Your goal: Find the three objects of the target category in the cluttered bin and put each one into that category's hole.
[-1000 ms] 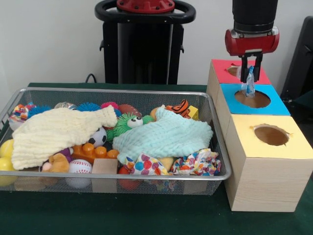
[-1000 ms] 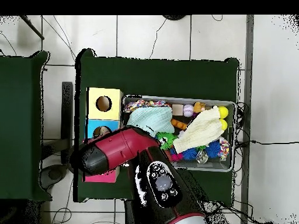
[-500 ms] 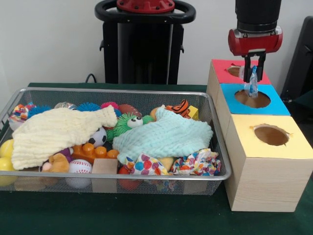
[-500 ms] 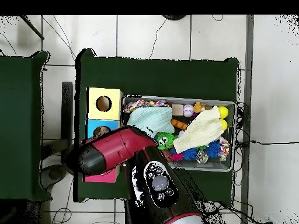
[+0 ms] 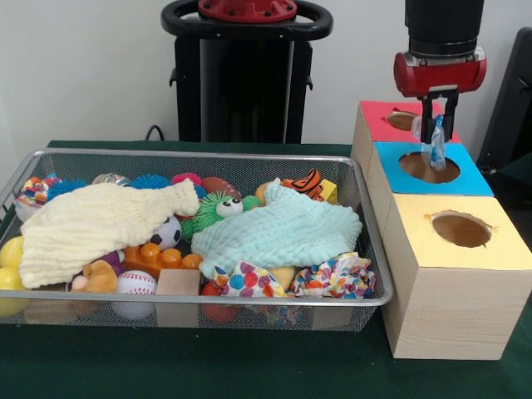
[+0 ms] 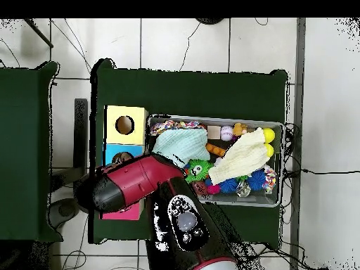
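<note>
My gripper (image 5: 438,138) hangs under the red wrist, shut on a small crumpled clear-and-blue wrapper (image 5: 436,156). The wrapper dangles just above the hole (image 5: 428,169) in the blue-topped box (image 5: 474,179). A red-topped box (image 5: 381,123) stands behind it and a yellow-topped box (image 5: 432,243) in front, each with a round hole. The wire bin (image 5: 208,301) to the left holds mixed toys partly under a cream cloth (image 5: 100,220) and a mint cloth (image 5: 278,233). In the overhead view the arm (image 6: 133,184) hides the gripper and part of the red box.
In the bin lie a green fuzzy toy (image 5: 218,208), an orange brick (image 5: 158,258), a baseball (image 5: 135,284), a wooden block (image 5: 179,283), a tiger toy (image 5: 306,183), yellow balls (image 5: 10,253) and crumpled colourful paper (image 5: 337,277). The yellow box (image 6: 125,124) shows uncovered from above.
The gripper has drifted a little to the right in the front view, still holding the wrapper over the blue box. Nothing in the bin has moved.
</note>
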{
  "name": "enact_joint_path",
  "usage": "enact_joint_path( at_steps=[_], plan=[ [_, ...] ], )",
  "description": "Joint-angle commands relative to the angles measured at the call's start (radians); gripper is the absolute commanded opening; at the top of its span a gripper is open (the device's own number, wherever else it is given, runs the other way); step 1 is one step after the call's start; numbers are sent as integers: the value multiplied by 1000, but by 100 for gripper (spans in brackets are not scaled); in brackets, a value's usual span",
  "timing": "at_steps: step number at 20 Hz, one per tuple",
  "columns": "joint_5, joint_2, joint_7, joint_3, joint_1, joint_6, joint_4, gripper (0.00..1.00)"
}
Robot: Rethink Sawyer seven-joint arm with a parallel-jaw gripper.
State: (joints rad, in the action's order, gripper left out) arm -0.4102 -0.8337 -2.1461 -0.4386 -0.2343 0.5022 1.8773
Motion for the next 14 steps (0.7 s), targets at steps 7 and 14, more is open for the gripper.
enact_joint_path(
  at_steps=[7, 14],
  plan=[
    [-58, 66, -71, 111, 54, -89, -55, 0],
    [-56, 85, -66, 161, 88, -55, -92, 0]
  ],
)
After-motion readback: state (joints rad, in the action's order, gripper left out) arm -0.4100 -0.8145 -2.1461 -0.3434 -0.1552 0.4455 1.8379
